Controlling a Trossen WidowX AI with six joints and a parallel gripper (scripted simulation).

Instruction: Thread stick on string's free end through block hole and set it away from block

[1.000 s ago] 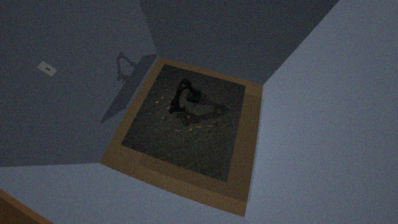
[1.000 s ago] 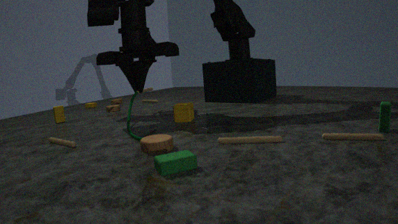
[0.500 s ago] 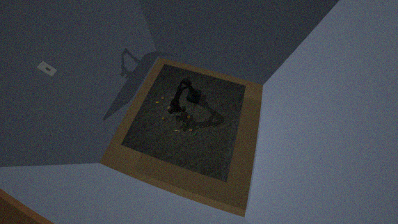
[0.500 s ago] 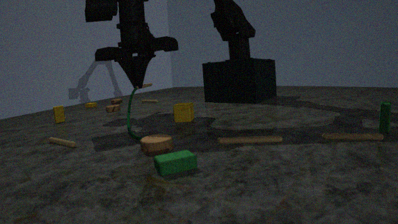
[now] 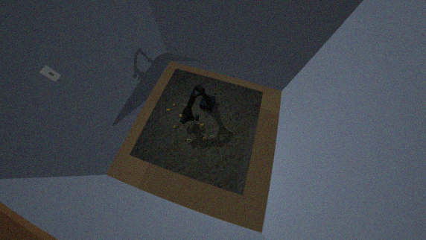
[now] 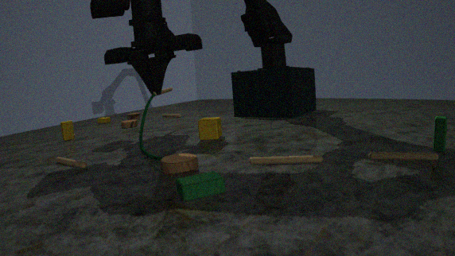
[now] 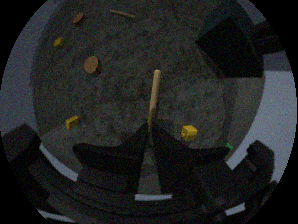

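My gripper [image 6: 157, 93] [image 7: 149, 125] is shut on the thin wooden stick [image 6: 166, 91] [image 7: 155, 90] and holds it above the table. The stick points away from the fingers, nearly level in the exterior view. The green string [image 6: 141, 131] hangs in an arc from the fingers down to the round wooden button [image 6: 180, 164], which lies flat. A yellow cube [image 6: 210, 128] [image 7: 189, 132] [image 5: 202, 125] stands on the table, right of the gripper in the exterior view. It looks like the block; a dark spot on one face in the wrist view may be its hole. The string runs clear of it.
A green block [image 6: 200, 186] lies in front of the button. Loose sticks [image 6: 285, 160] [image 6: 403, 156] [image 6: 71, 162] lie around. A green piece [image 6: 440, 133] stands at the right. Yellow pieces [image 6: 68, 130] [image 7: 72, 122] and wooden discs [image 7: 91, 64] [image 7: 78, 19] lie farther off. The robot base [image 6: 274, 92] stands behind.
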